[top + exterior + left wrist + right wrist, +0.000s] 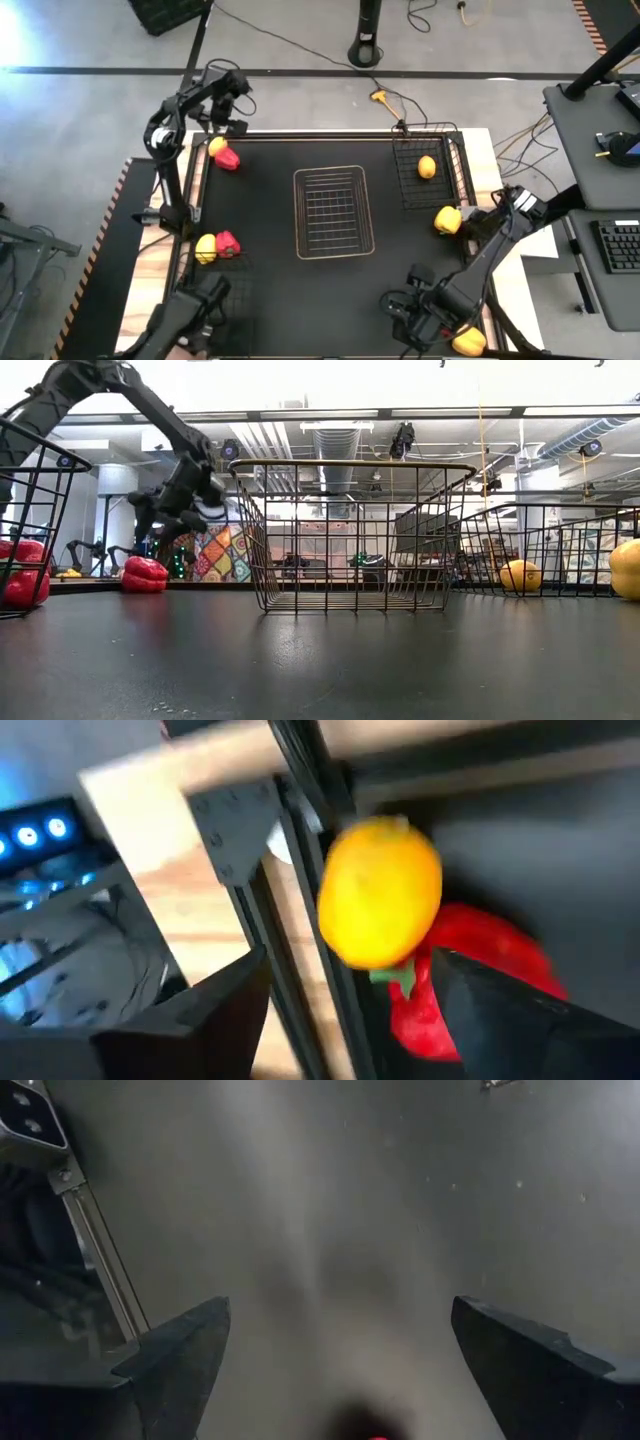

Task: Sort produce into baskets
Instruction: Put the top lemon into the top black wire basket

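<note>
A yellow lemon (217, 146) and a red bell pepper (228, 158) lie touching on the table's far left corner. My left gripper (231, 122) hovers just above them, open. In the left wrist view the lemon (380, 890) and the pepper (470, 960) show ahead of its spread fingers (350, 965). My right gripper (405, 312) is open and empty over bare table at the near right (340, 1310). A pale wire basket (331, 212) stands in the middle. A black basket (425, 170) at the far right holds a lemon (427, 167).
A yellow pepper (447, 219) lies on the table near the right basket. A yellow piece (205, 248) and a red pepper (228, 243) sit just beyond the black basket (30, 510) at the left. Another yellow piece (468, 342) lies at the near right edge.
</note>
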